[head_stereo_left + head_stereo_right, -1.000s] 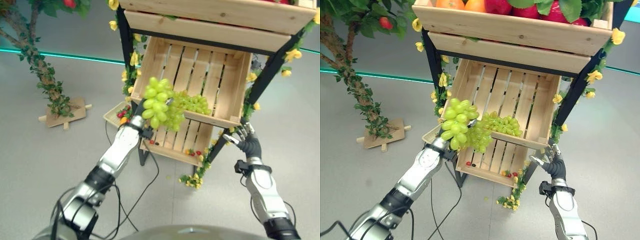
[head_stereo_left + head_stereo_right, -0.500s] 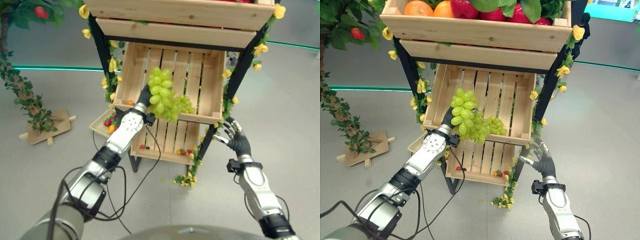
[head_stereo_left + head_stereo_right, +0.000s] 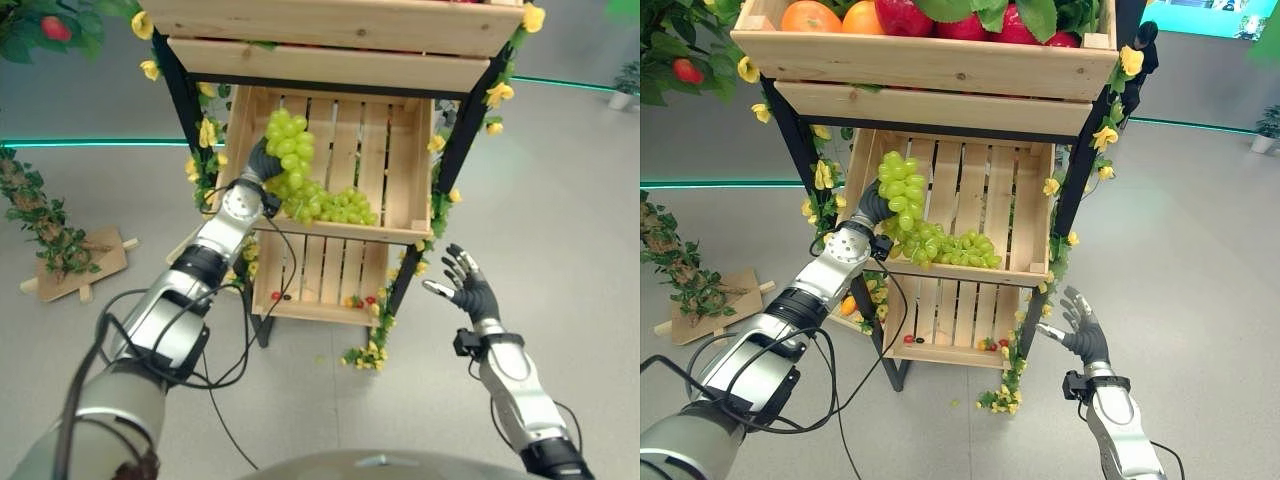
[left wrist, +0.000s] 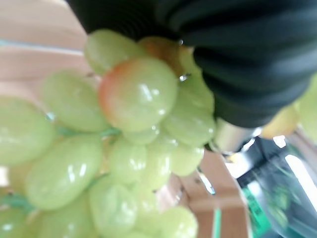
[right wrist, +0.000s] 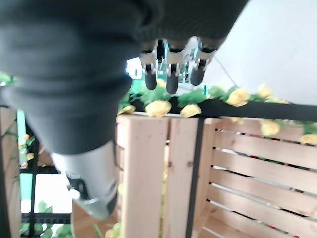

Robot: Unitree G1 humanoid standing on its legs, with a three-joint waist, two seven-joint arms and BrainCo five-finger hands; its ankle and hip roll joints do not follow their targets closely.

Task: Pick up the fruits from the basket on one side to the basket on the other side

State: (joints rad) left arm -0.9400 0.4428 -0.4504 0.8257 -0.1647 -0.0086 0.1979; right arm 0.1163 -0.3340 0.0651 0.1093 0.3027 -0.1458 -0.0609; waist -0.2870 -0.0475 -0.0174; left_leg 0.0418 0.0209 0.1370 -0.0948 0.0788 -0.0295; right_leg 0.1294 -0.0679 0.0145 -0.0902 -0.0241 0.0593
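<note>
In the left eye view, the left hand [image 3: 262, 163] reaches up into the middle crate [image 3: 405, 160] of a wooden stand, its fingers curled round the upper end of a bunch of green grapes [image 3: 287, 153]. The bunch stands tall against the crate's slatted back near its left wall, and its lower end meets a second bunch of grapes [image 3: 340, 206] lying along the crate's front board. The right hand [image 3: 467, 289] hangs in the air well to the right of the stand and lower down, fingers spread wide and holding nothing. Below the middle crate sits a lower crate [image 3: 300, 306] with a few small red fruits on its front edge.

In the right eye view, the top crate [image 3: 930, 65] holds oranges [image 3: 810, 15] and red apples [image 3: 905, 12] under green leaves. Yellow flowers [image 3: 823, 176] trail down the stand's black posts. A leafy tree [image 3: 675, 268] stands on the floor to the left.

In the left wrist view, the grapes [image 4: 114, 148] press close against the hand's dark cover, one of them blushed orange-red, with pale wood behind.

In the right wrist view, the right hand's fingers [image 5: 171, 79] point straight out toward the stand's flowered post and crate slats, touching nothing.
</note>
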